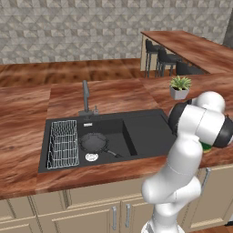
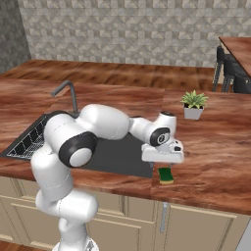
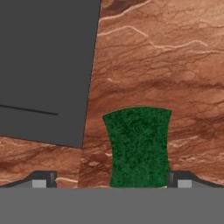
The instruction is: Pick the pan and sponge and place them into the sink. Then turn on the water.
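Observation:
The black pan [image 1: 94,143] lies in the basin of the black sink [image 1: 145,132], its handle pointing right, next to the silver drain. The sponge [image 2: 165,175] rests green face up on the wooden counter, just right of the sink's drainboard [image 2: 122,157]. My gripper [image 2: 164,164] hangs directly over the sponge and is open. In the hand view the sponge [image 3: 139,146] lies between the two fingertips [image 3: 181,181], with the sink's edge [image 3: 43,65] to the left. A sliver of the sponge [image 1: 207,147] peeks out behind my arm. The water is off at the faucet [image 1: 85,95].
A wire rack [image 1: 63,144] fills the sink's left part. A potted plant [image 2: 194,104] stands on the counter behind the sponge. Bar stools [image 1: 159,57] and a raised counter are at the far right. The counter's front edge runs close to the sponge.

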